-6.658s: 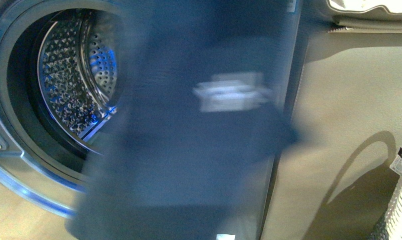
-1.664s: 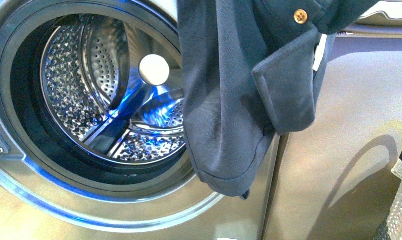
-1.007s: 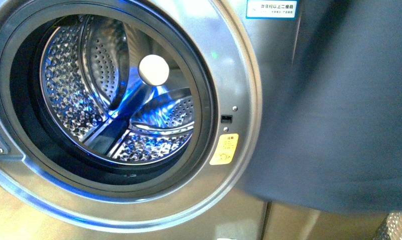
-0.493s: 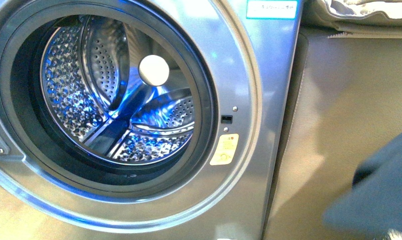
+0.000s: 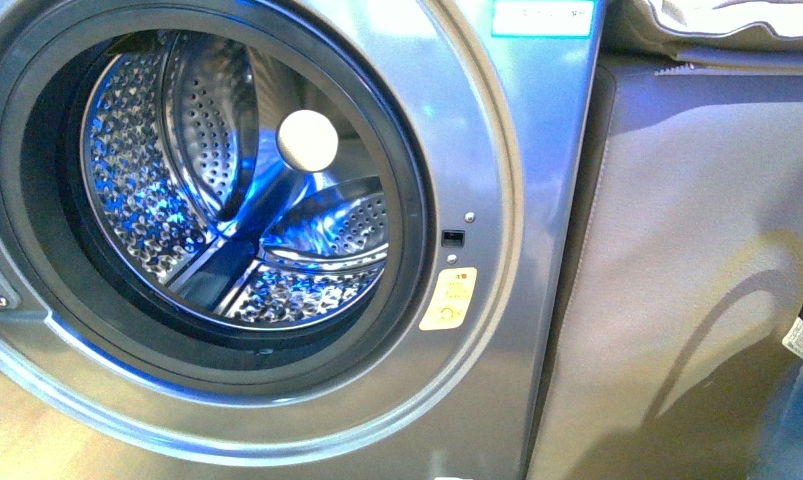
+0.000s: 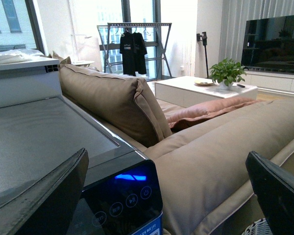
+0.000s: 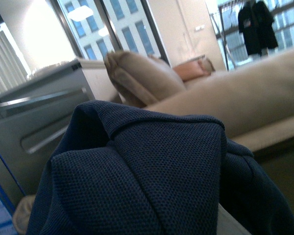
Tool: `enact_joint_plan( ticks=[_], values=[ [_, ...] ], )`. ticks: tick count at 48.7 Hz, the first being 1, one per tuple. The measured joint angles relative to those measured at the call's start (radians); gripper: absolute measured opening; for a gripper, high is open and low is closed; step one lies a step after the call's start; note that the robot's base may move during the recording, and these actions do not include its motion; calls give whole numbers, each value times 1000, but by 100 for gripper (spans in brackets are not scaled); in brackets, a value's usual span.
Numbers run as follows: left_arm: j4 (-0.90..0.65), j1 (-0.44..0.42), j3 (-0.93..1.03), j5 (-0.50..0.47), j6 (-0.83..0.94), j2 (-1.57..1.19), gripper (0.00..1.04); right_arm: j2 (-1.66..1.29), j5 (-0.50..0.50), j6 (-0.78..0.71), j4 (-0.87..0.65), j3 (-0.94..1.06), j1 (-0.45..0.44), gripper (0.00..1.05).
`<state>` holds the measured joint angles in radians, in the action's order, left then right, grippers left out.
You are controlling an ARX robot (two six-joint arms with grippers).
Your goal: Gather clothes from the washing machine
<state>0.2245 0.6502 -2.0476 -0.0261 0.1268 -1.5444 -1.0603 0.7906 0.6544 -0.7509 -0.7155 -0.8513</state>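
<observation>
In the grey metallic front-loading washing machine, a perforated steel drum glows blue inside a black rubber seal, a small orange-yellow sticker just beside.

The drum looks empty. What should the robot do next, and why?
Probably lower the navy garment, bunched at the right wrist camera, and release it beside the washing machine: the drum is empty, and the left end effector hangs open, holding nothing.

We are seeing a home — a washing machine is standing beside a tan sofa, television and clothes rack beyond.
</observation>
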Motion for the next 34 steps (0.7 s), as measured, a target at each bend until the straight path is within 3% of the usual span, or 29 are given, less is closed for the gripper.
enact_joint_plan(
  ticks=[9, 25, 34],
  values=[
    [0, 0, 0, 0, 0, 0, 98, -87, 23, -68, 85, 159, 39, 6],
    [0, 0, 0, 0, 0, 0, 98, -159, 47, -182, 198, 390, 72, 62],
    [0, 0, 0, 0, 0, 0, 98, -93, 29, -216, 273, 490, 135, 95]
  ],
)
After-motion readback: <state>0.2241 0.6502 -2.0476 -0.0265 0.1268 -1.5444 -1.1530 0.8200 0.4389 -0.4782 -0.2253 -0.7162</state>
